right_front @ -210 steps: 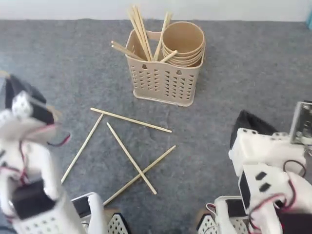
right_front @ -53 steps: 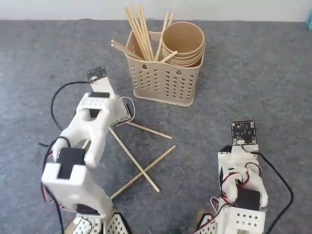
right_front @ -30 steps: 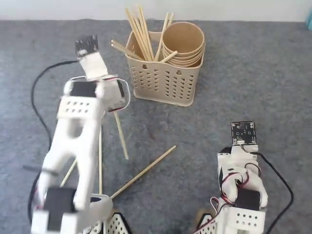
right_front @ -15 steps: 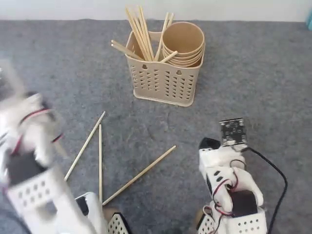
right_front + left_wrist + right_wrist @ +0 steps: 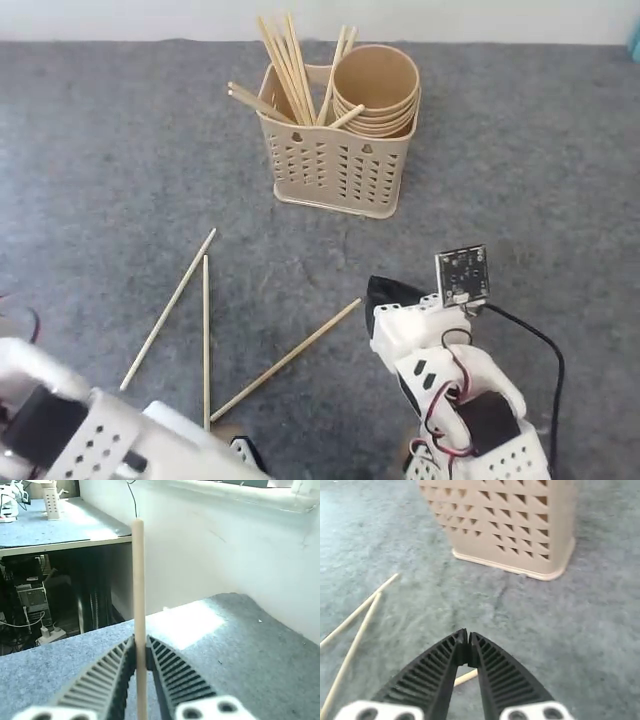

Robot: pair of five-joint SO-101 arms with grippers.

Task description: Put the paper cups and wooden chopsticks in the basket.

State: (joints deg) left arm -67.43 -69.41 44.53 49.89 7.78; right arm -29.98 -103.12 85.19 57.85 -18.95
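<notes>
Left arm (image 5: 60, 430) has pulled back to 7 o'clock since half a second ago, left jaws clamped on one upright chopstick (image 5: 138, 580), probably kept clear for the carry. Three loose chopsticks (image 5: 205, 340) lie on the worktop (image 5: 100, 150) around 7. Basket (image 5: 335, 165) with cups (image 5: 375, 85) stands at 12. Right arm (image 5: 440, 370) has advanced, right jaws closed and empty over the nearest stick (image 5: 466, 678), path looks unobstructed.

Both arms are built from white printed shells. The left arm (image 5: 95, 440) is perforated with a grid of small holes, and so is the right arm (image 5: 455, 370). Black servo blocks (image 5: 495, 420) are set into the joints. Red and white wires (image 5: 437, 420) and a black cable (image 5: 556, 385) are routed along the right arm, and a small square circuit board (image 5: 461, 275) is mounted at its wrist. The left gripper (image 5: 140, 641) and right gripper (image 5: 467, 636) are fitted with black, ridged, tapering fingers (image 5: 437, 672) on white bases with round holes.
</notes>
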